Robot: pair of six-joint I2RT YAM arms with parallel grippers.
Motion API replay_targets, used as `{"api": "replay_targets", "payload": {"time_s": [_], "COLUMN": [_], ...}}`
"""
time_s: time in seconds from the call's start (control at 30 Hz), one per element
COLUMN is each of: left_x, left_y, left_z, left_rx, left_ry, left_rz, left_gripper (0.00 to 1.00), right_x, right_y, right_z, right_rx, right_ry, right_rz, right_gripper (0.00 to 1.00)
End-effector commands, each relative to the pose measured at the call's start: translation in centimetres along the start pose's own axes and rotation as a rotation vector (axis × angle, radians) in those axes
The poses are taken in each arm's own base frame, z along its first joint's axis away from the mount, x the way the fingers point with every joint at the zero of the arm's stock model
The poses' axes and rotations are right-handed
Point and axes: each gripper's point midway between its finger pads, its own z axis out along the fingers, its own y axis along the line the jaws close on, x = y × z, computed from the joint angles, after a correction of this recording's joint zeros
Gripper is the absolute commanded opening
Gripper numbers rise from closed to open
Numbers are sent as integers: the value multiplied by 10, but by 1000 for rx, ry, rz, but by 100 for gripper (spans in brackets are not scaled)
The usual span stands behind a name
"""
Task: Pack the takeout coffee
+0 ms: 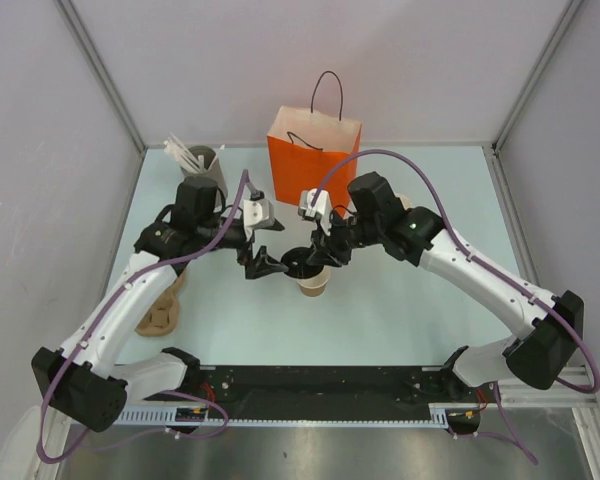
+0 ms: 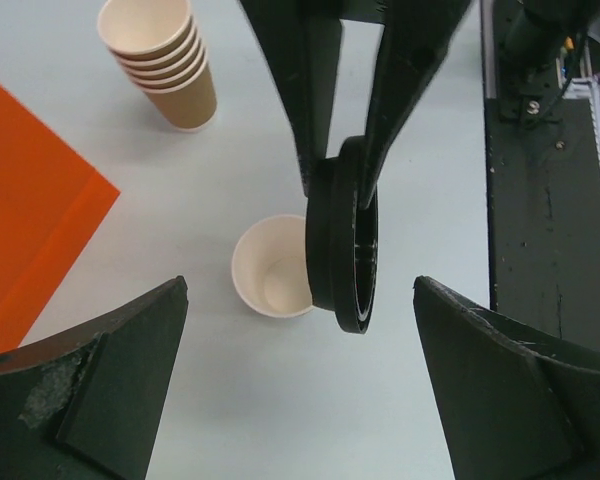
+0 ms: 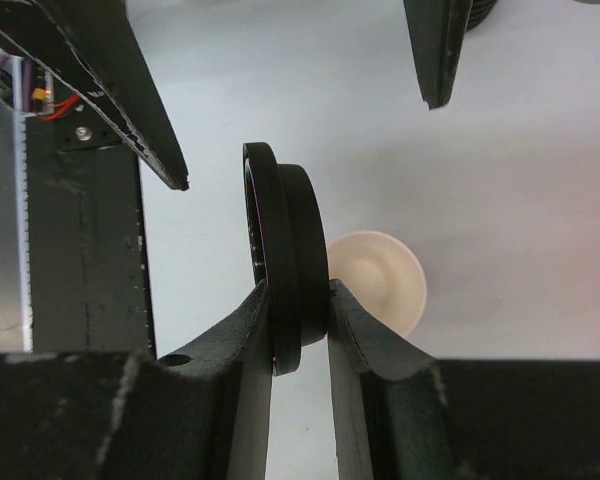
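A single tan paper cup (image 1: 313, 284) stands upright and lidless on the pale table, its pale inside showing in the left wrist view (image 2: 268, 270) and the right wrist view (image 3: 382, 280). My right gripper (image 1: 318, 256) (image 3: 300, 312) is shut on a black lid (image 3: 286, 262), held on edge well above the cup's rim. The lid also shows in the left wrist view (image 2: 343, 250). My left gripper (image 1: 263, 264) (image 2: 300, 385) is open and empty, facing the lid from the left without touching it.
An orange paper bag (image 1: 313, 160) stands open behind the grippers. A stack of lidless tan cups (image 2: 165, 62) stands at the back right, partly behind my right arm. A grey holder with stirrers (image 1: 202, 166) stands at the back left. The black base rail (image 1: 320, 385) runs along the near edge.
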Motion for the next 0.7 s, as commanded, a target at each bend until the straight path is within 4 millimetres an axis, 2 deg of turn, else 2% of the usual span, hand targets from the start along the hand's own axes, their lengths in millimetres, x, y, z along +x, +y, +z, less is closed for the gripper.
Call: {"api": "replay_targets", "payload": {"time_s": [0.0, 0.23, 0.4, 0.57, 0.6, 0.67], "left_x": [-24, -22, -34, -42, -48, -56], "left_y": [23, 40, 35, 43, 45, 47], "left_z": [-7, -13, -8, -5, -7, -9], "left_rx": [-90, -91, 5, 34, 38, 57], "left_ry": [-30, -27, -69, -82, -93, -107], "left_rz": [-71, -338, -511, -616, -605, -661], "left_gripper": [99, 99, 99, 99, 99, 99], "right_x": [-11, -31, -49, -62, -64, -63], "right_y": [-33, -65, -87, -89, -88, -86], "right_z": [-12, -49, -88, -113, -117, -117], "right_rx": [207, 495, 761, 904, 920, 907], "right_ry": [11, 4, 20, 56, 54, 46], "right_rz": [-77, -189, -308, -444, -455, -452], "right_gripper": [24, 25, 25, 25, 25, 25]}}
